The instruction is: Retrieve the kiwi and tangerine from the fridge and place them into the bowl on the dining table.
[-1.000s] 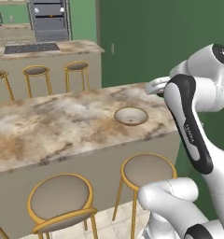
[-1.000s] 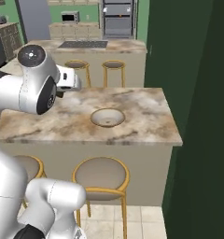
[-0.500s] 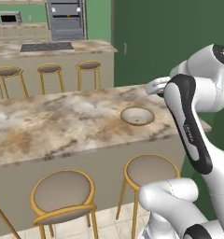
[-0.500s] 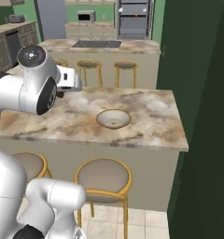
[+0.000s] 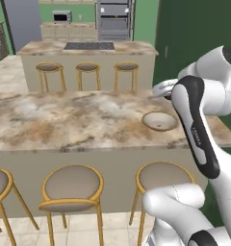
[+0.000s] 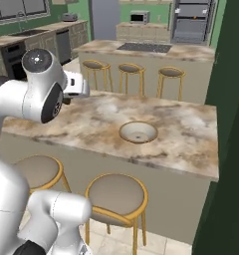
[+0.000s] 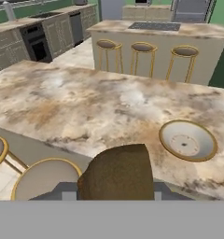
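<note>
Table (image 5: 64, 120): a long slab with a brown-beige marbled, matt top on a plain beige base; over the last second the whole view has swung round it, so the base has driven, not the furniture, and the long edge now lies almost square to the robot; island (image 5: 88, 48) with cooktop and slate-grey fridge (image 6: 105, 20) stand well behind. Stools (image 5: 71, 185): round grey-tan seats in brass-coloured hoops, tucked along the near edge. Bowl (image 7: 187, 140): shallow, round, pale with a tan rim, empty, on the table near its right end. Gripper (image 5: 158, 90): above the table's near edge, just beside the bowl; fingers hidden, judged clamped on the kiwi (image 7: 116, 172), a dull brown, rough-skinned lump. The approach looks nearly finished; release over the bowl comes next.
</note>
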